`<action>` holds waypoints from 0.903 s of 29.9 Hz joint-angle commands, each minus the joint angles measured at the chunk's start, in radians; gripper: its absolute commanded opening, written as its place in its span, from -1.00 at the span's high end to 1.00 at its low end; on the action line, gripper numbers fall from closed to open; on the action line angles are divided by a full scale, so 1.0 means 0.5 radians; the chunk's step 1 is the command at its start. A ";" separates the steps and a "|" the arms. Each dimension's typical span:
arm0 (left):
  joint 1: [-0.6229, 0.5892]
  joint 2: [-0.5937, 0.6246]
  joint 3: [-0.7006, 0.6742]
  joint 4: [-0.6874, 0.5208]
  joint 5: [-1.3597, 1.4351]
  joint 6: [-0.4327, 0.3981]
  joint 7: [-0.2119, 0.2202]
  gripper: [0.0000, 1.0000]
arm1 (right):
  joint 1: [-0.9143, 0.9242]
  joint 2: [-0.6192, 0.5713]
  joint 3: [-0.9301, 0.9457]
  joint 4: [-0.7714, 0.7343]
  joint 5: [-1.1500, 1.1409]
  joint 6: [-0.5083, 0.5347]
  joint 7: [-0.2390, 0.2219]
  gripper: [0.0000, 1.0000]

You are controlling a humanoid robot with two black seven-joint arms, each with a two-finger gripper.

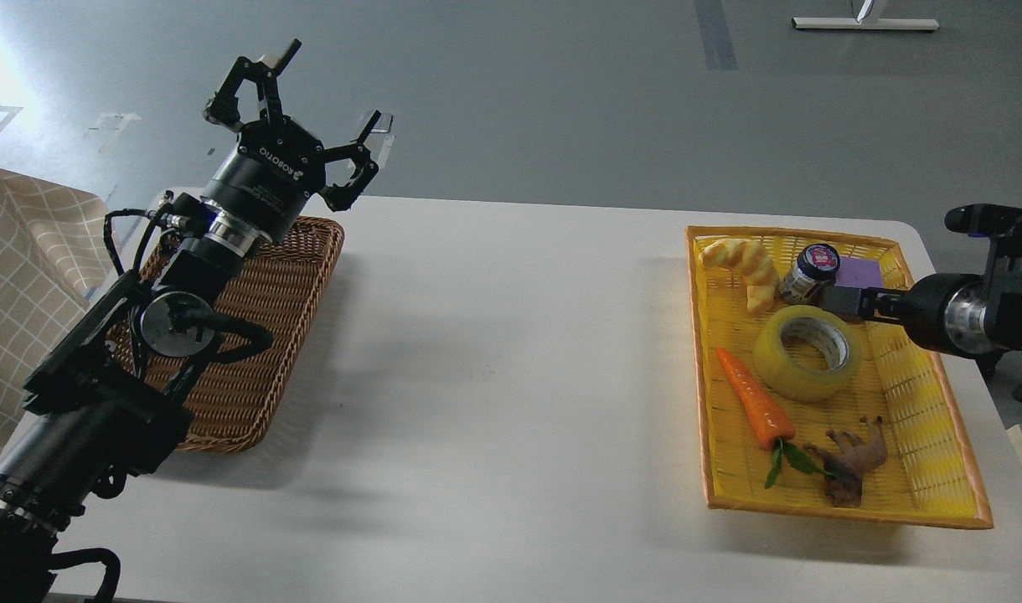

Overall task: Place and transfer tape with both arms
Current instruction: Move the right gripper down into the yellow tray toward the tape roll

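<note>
The tape (781, 373), a wide translucent yellow roll with a grey-white core, lies flat in the yellow basket (846, 507) on the right of the table. My right gripper (844, 299) comes in low from the right, over the basket. It sits just above the roll's upper right edge and in front of a purple block (863, 271). It looks small and dark, so I cannot tell its fingers apart. My left gripper (310, 105) is open and empty, raised above the far end of a brown wicker basket (251, 360) on the left.
The yellow basket also holds an orange carrot (752, 400), a bread piece (745, 261), a small dark jar (811, 272) and a brown toy animal (854, 456). A checked cloth (17, 260) hangs at the far left. The white table (494, 368) spans between the baskets.
</note>
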 commanded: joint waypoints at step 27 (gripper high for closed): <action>0.009 0.001 -0.004 0.000 -0.003 0.000 0.000 -0.95 | -0.107 0.088 -0.015 -0.116 -0.159 0.000 0.010 -0.53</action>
